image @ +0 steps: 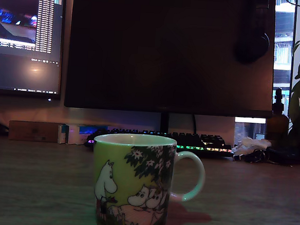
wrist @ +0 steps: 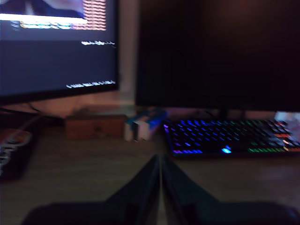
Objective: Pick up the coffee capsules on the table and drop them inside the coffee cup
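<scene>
The coffee cup (image: 134, 186), a pale yellow-green mug with white cartoon figures and a dark tree, stands upright on the table (image: 31, 186) close to the exterior camera, its handle toward the exterior view's right. No coffee capsules show in either view. The wrist view holds my gripper (wrist: 160, 161), its two dark fingers pressed together with nothing visible between them, pointing over the table toward the keyboard. The exterior view does not show the gripper, and the wrist view does not show the cup.
Two monitors (image: 169, 52) stand at the back, the left one (image: 24, 31) lit. A backlit keyboard (wrist: 229, 138) lies beneath them, beside a small wooden box (wrist: 96, 125) and white-blue packets (wrist: 140, 126). A plant and a bottle (image: 278, 119) are at the exterior view's right.
</scene>
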Controlling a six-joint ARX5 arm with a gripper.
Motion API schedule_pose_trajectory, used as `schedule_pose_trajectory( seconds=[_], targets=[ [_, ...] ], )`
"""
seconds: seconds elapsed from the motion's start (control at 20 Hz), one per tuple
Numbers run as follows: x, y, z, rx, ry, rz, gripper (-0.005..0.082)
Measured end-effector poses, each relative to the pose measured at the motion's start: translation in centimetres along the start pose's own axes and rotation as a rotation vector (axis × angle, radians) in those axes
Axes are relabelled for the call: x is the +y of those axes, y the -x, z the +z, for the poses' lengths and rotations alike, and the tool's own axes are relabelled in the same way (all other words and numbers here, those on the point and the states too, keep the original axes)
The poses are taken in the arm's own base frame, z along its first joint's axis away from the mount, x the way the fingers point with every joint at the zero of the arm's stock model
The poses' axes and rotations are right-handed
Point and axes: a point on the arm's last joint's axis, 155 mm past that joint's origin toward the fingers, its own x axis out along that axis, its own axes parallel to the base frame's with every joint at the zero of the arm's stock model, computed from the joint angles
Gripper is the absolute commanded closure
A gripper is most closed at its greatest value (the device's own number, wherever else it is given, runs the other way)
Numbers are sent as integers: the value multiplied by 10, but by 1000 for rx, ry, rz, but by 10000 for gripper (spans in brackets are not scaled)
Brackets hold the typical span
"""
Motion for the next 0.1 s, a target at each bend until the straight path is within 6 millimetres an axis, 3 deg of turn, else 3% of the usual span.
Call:
schedule_pose_trajectory(
  seconds=[0.1],
  targets=[
    [-4, 0, -1, 3, -1, -16, 791]
  ],
)
